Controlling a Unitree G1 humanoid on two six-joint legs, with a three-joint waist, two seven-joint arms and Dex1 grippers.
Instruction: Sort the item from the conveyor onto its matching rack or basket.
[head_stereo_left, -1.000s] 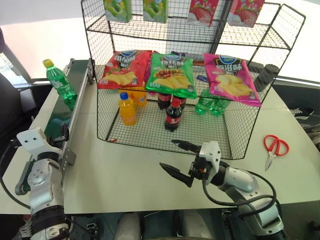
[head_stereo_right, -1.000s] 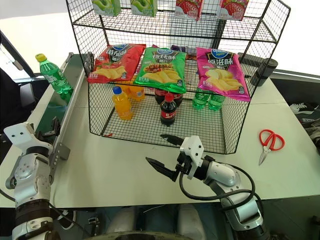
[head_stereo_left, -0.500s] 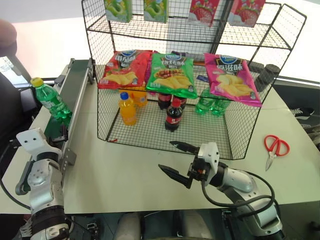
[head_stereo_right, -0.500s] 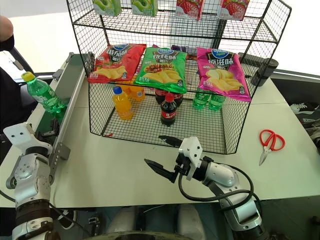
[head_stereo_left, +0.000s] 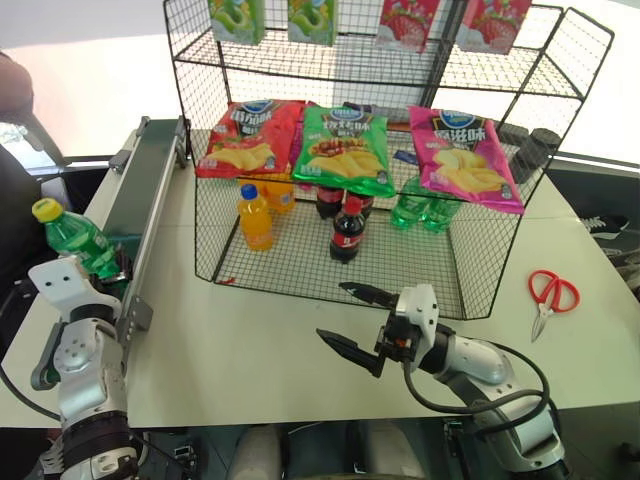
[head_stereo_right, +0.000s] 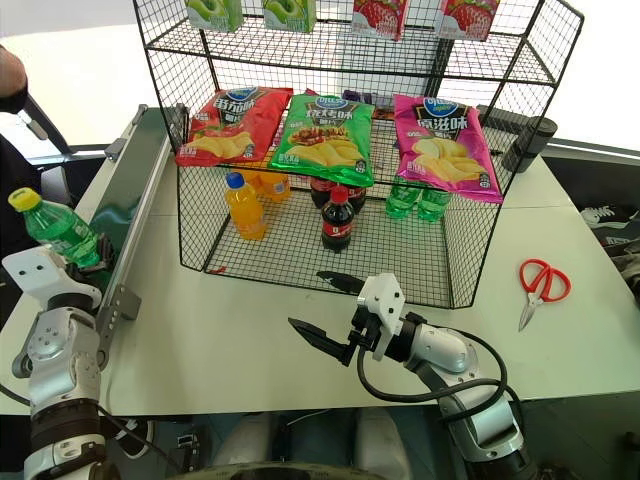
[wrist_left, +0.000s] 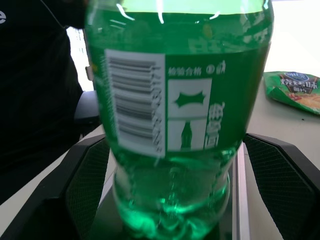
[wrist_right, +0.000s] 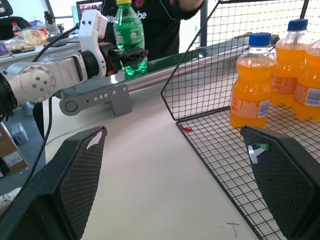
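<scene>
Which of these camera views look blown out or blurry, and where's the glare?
Left eye view: the background behind the rack is washed out white. Left wrist view: the soda bottle sits so close that it looks soft, with bright glints across its top, and the chip bag behind is blurred. Right wrist view: the orange bottles are sharp, the near black fingers soft.

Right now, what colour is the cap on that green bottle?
Yellow; the cap on the green bottle shows best in the left eye view.

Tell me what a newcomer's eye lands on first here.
Three bright chip bags lying across the middle shelf of the black wire rack at the table's middle. Next, the green soda bottle on the conveyor at the left, standing between the open jaws of the left gripper.
</scene>
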